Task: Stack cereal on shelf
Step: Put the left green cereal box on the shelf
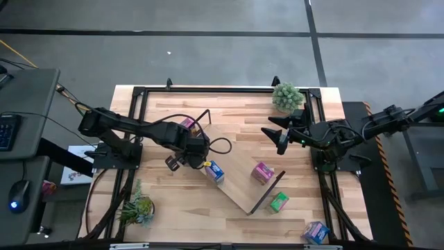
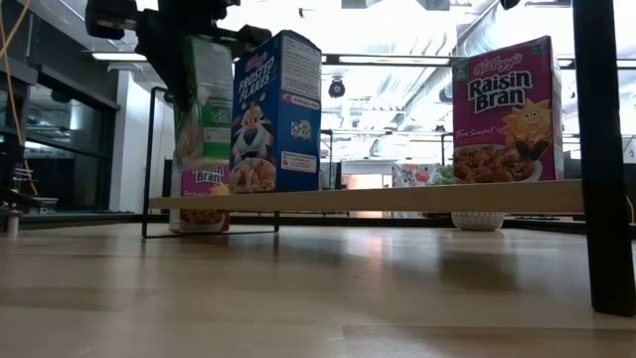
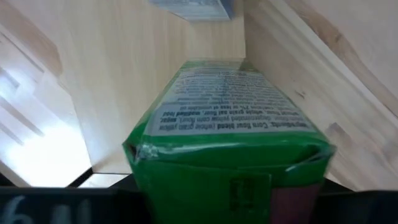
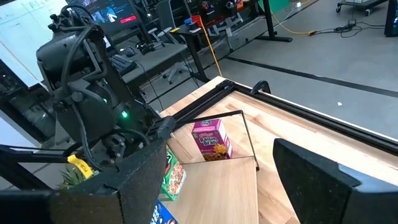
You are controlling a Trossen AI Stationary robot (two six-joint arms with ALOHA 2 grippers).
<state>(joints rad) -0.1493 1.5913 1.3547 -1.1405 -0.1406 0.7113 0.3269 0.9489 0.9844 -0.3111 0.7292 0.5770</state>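
Note:
My left gripper point(image 1: 189, 151) hangs over the left end of the shelf point(image 1: 239, 156), a light-wood board lying slantwise on the table, and is shut on a green cereal box point(image 2: 204, 99). A blue box point(image 2: 278, 109) stands on the board right beside it, and a pink box point(image 2: 502, 109) stands farther along. My right gripper point(image 1: 281, 135) hovers open above the table's far right part, past the shelf's far end, touching nothing. Its wrist view shows the left arm, the held green box point(image 4: 171, 177) and a pink box point(image 4: 211, 140) on the table. My left gripper holds the green cereal box by its top end point(image 2: 204, 50), coming from above with the fingers pointing down. The box hangs below the fingers, nearly upright, its bottom lifted clear of the shelf board point(image 2: 397, 199). In the left wrist view the box point(image 3: 230, 143) hides the fingertips.
A pink box point(image 1: 187, 125) stands on the table beyond the shelf's left end. A green box point(image 1: 279, 201) lies by the shelf's near end and a blue one point(image 1: 316, 232) near the table's near right corner. Potted plants point(image 1: 286, 96) point(image 1: 137, 207) sit at two corners.

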